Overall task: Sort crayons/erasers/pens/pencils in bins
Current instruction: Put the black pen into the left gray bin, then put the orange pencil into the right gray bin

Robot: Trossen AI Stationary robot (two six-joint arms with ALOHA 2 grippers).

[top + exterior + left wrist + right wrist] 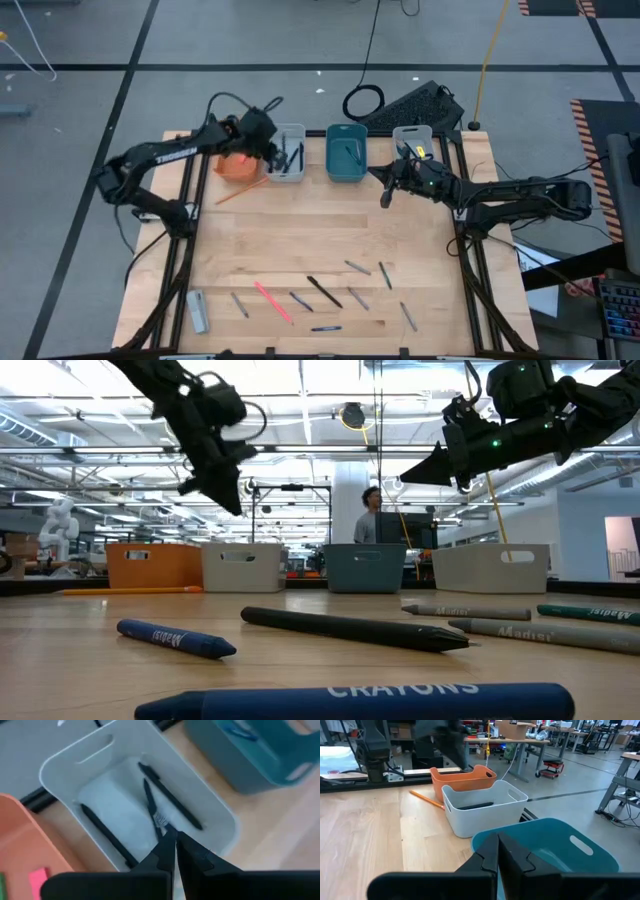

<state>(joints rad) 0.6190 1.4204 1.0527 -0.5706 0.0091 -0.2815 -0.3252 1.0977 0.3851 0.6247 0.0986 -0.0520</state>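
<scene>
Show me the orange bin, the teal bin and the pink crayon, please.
orange bin [465, 777]: right wrist view, on its front wall.
teal bin [347, 172]: high view, on its near wall.
pink crayon [272, 301]: high view, mid-length of the stick.

A keyboard [412, 105] and a coiled cable [363, 101] lie on the floor beyond the counter's [300, 235] far edge. A person [372, 515] stands in the room behind.

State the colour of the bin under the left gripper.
Pale grey-white bin, clearest in the left wrist view.
</scene>
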